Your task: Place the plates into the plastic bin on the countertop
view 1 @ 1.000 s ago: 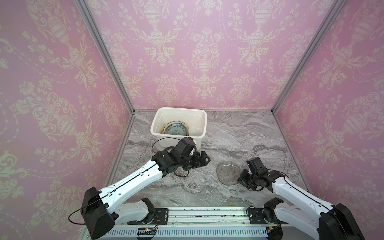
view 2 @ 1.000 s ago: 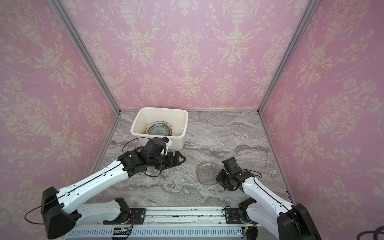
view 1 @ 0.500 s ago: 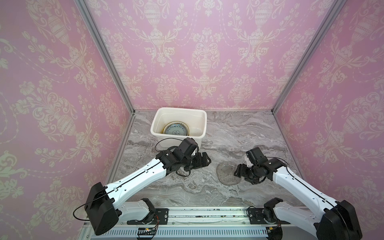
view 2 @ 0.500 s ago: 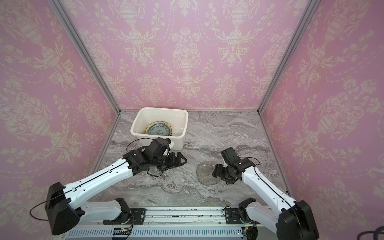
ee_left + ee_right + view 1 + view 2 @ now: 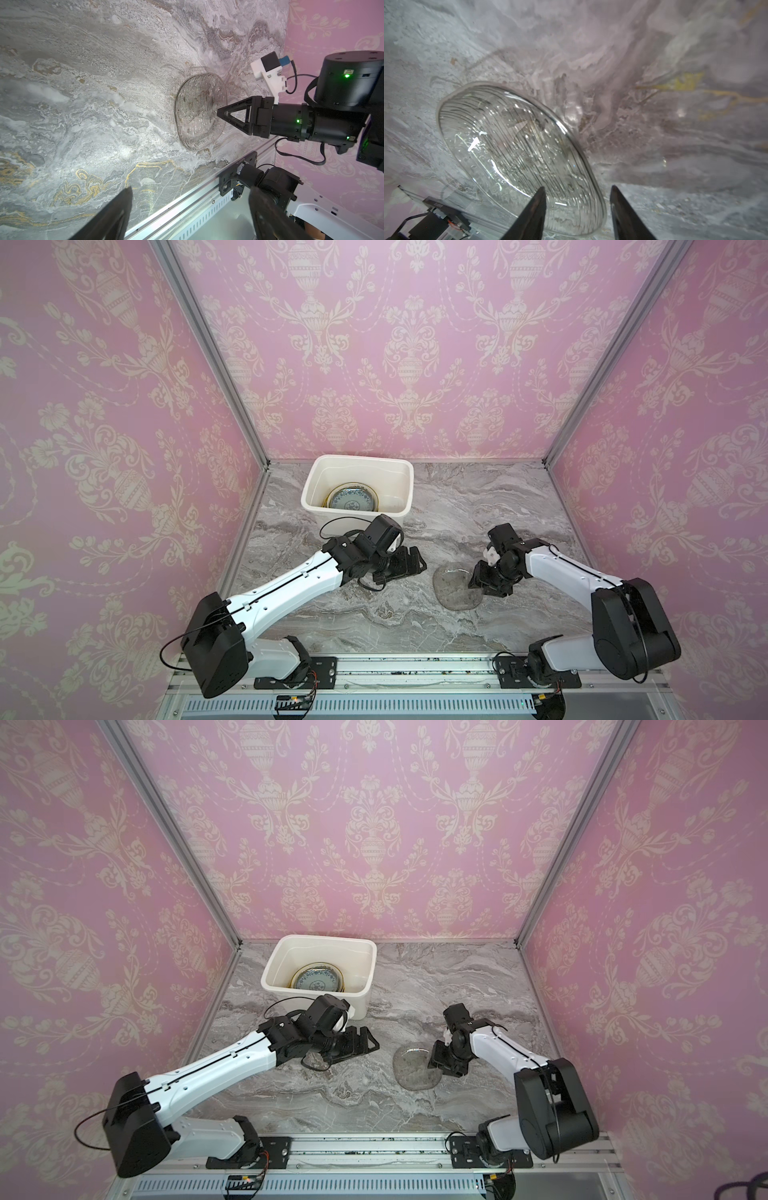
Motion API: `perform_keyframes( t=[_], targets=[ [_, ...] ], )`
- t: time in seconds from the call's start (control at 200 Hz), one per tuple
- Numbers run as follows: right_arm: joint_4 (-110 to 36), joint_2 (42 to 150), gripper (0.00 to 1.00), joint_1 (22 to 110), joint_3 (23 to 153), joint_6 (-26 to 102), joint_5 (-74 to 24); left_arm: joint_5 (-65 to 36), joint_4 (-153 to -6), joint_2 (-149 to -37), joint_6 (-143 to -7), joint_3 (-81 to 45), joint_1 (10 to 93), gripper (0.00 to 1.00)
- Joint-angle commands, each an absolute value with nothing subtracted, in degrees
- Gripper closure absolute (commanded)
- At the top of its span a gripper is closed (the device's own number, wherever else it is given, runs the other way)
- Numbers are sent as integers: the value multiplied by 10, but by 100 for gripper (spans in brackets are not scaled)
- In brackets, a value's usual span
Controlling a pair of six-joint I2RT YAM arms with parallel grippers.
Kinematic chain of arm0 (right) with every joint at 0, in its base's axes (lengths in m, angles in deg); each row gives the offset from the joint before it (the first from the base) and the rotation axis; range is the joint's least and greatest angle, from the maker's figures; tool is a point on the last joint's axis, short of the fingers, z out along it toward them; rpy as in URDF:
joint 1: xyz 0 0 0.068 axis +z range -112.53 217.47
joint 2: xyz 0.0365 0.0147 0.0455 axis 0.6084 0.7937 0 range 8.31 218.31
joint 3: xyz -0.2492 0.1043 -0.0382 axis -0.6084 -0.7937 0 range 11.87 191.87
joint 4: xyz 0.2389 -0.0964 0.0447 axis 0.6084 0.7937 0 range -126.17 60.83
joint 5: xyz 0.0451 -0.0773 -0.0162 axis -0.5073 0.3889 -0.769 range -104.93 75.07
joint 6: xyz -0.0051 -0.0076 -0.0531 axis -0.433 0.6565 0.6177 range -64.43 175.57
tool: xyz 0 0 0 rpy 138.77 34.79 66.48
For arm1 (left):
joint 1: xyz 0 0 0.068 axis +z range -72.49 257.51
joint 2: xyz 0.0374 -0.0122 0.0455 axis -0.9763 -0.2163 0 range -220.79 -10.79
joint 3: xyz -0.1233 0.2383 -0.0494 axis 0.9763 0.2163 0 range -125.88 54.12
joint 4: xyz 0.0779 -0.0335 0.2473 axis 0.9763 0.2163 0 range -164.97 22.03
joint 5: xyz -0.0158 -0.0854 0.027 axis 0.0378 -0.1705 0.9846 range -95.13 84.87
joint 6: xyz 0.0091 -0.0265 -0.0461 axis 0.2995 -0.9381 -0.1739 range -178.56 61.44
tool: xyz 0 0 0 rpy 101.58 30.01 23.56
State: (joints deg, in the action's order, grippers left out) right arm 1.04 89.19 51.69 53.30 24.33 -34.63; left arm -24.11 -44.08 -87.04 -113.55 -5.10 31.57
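With my right gripper [image 5: 577, 188] jaws apart astride the rim of the clear glass plate [image 5: 512, 145], flat on the countertop [image 5: 478, 510] well short of the plastic bin [image 5: 357, 472], I'd seat deeper, then squeeze gently on slippery glass, left gripper [image 5: 417, 562] gaping empty.

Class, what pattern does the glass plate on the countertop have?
The glass plate shows fine ribbed lines, clearest in the right wrist view.
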Motion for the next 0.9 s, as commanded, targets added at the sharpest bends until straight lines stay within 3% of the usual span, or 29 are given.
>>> perform_keyframes(
  t=[0.0,0.27,0.635,0.896],
  targets=[
    [-17,899,60,515,532,266,-389,-256,-439,-872,-1128,-67,313,11],
    [-50,931,85,515,512,265,-397,-261,-439,-875,-1128,-70,313,12],
    [-48,936,100,515,517,284,-393,-249,-431,-864,-1133,-73,313,12],
    [34,836,100,515,580,285,-405,-232,-398,-853,-1094,-111,313,12]
  ],
)
